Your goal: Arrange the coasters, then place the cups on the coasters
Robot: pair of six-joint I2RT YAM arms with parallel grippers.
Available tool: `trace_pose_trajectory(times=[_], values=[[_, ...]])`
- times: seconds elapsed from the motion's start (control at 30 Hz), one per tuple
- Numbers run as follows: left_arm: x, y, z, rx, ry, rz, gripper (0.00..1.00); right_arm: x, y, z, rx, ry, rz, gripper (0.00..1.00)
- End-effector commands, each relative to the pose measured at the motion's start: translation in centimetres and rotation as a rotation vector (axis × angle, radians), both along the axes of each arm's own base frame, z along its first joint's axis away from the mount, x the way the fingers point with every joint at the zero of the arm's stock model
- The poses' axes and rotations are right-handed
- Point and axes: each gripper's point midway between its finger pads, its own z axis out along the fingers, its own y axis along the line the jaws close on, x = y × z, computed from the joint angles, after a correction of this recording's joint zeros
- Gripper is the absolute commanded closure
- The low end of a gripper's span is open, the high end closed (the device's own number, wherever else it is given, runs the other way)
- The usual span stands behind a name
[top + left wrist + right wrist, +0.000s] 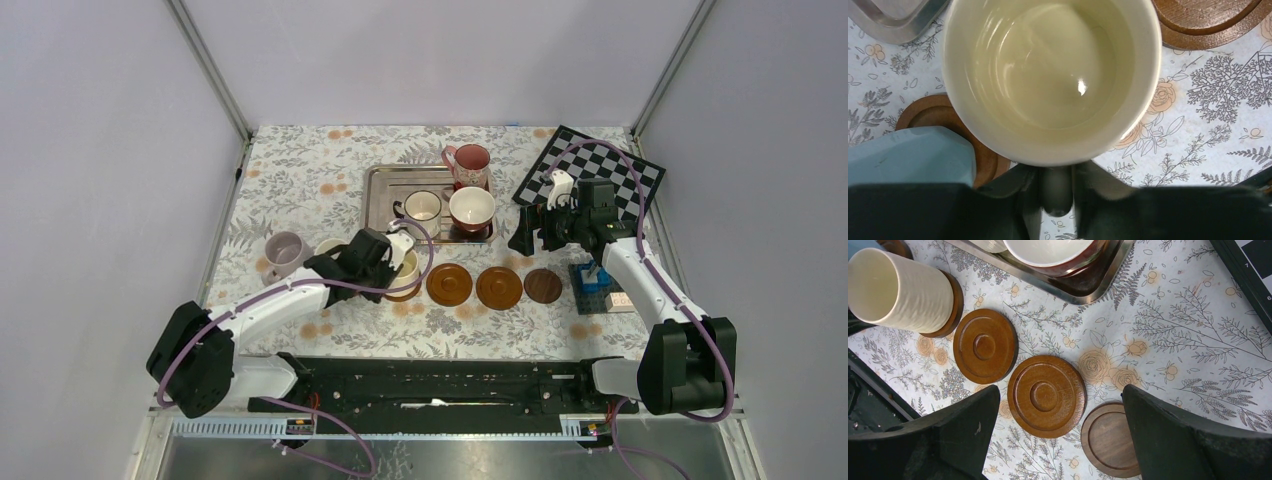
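My left gripper [393, 262] [1058, 172] is opening around the handle of the cream cup [1048, 75] [898, 290], which stands on a brown coaster [950, 305]. Three bare coasters lie in a row to its right [449, 285] [498, 287], the last darker [543, 285] [1110, 440]. A light blue cup [908, 155] sits on a coaster [930, 112] beside the left fingers. A lilac cup [285, 252] stands further left. My right gripper [535, 232] [1060, 392] hangs open above the two right coasters, holding nothing.
A silver tray [385, 190] holds a white cup [422, 206] and a dark red cup [471, 210]. A pink cup [470, 163] stands on the tray, at the back. A chessboard [600, 170] lies at the back right, and blue bricks [592, 278] sit under the right arm.
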Motion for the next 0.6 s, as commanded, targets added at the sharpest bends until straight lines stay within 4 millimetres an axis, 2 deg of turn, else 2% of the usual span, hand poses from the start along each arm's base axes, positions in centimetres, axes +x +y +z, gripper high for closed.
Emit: trace_pose_trajectory(times=[0.0,0.07,0.33,0.47,0.57], values=[[2.2,-1.8,3.0,-0.067,-0.103,-0.020,0.65,0.4,-0.3,0.9,-0.008,-0.046,-0.006,0.00],[2.2,-1.8,3.3,-0.069,-0.103,-0.023,0.57,0.3,-0.3,0.9,-0.008,-0.045,-0.005,0.00],[1.5,-1.7,4.3,-0.067,-0.083,-0.041,0.48,0.4,-0.3,1.0,-0.006,-0.052,-0.004,0.00],[0.8,-1.5,5.6,-0.079,-0.082,-0.055,0.26,0.4,-0.1,1.0,0.001,-0.046,0.001,0.00],[0.8,-1.4,7.4,-0.080,-0.093,-0.071,0.18,0.4,0.0,1.1,0.005,-0.048,0.008,0.00]])
